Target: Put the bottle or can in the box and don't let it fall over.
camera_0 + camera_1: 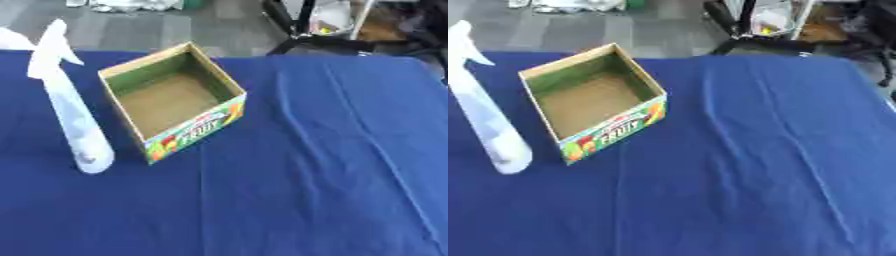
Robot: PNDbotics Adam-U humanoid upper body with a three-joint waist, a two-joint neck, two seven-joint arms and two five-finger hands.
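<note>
A white spray bottle (pixel 74 120) stands upright on the bench (pixel 306 175), at its left side, nozzle pointing to the back. Just beside it, to the right, sits an open cardboard box (pixel 171 97) with green inner walls, a brown floor and a fruit print on its near face. The bottle is outside the box, apart from it. A blue cloth covers the bench. No robot hand shows in either view, so hand state cannot be told.
</note>
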